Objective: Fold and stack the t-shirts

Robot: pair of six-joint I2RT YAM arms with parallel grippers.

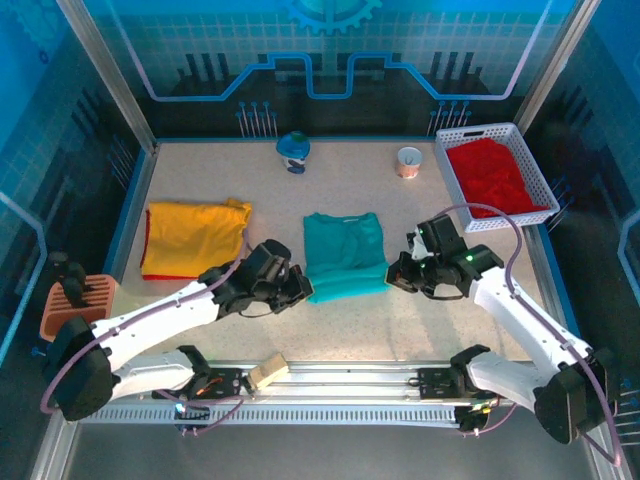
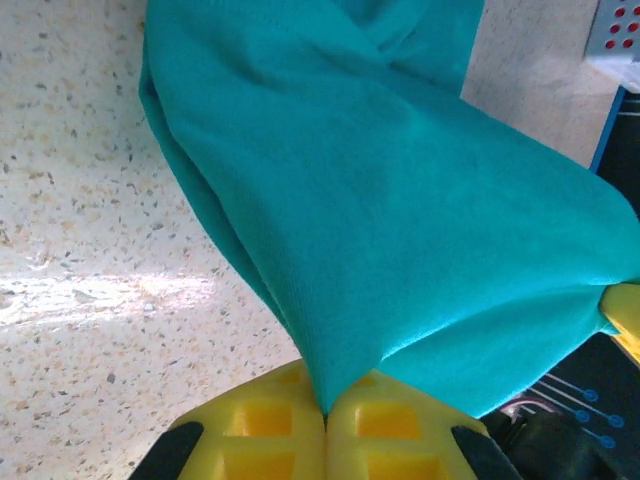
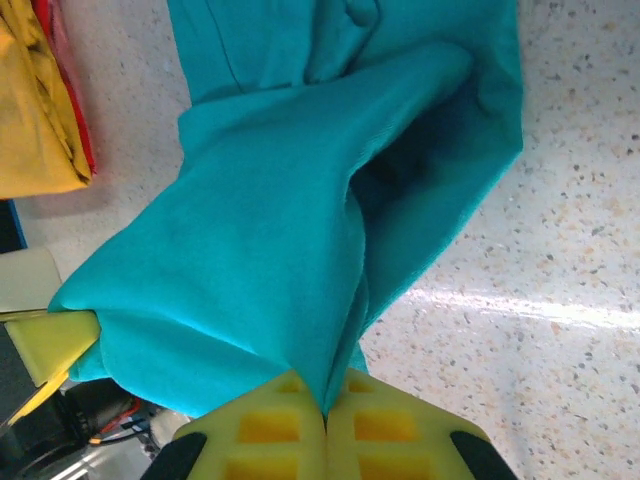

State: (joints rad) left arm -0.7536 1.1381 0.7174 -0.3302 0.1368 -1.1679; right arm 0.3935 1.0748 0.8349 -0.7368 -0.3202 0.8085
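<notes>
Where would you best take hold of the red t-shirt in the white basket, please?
Pinch a raised fold near the middle of the red t-shirt, coming straight down from above. It lies crumpled in a heap, so ridges stand up to grip, and the white basket walls it in on every side, which likely rules out a sideways approach.

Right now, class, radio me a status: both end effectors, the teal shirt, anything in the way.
Left end effector shut on teal t-shirt, near edge. Right end effector shut on same edge. Yellow t-shirt lies apart, left; nothing blocking.
</notes>
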